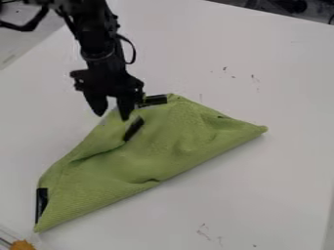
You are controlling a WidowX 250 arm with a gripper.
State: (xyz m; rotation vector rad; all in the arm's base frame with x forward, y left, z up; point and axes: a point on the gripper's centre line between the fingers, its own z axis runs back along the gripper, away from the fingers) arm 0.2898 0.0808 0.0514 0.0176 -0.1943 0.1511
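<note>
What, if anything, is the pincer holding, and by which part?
Nothing held. The pincer is open, one fingertip over the green cloth near its upper edge; can't tell if it touches.

white tabletop point(287, 171) | orange item point(23, 245), lower-left corner | dark marks point(254, 77), upper right

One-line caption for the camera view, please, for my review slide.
Black gripper, fingers apart, at the upper edge of a folded green cloth with black strips, on a white tabletop.
</note>
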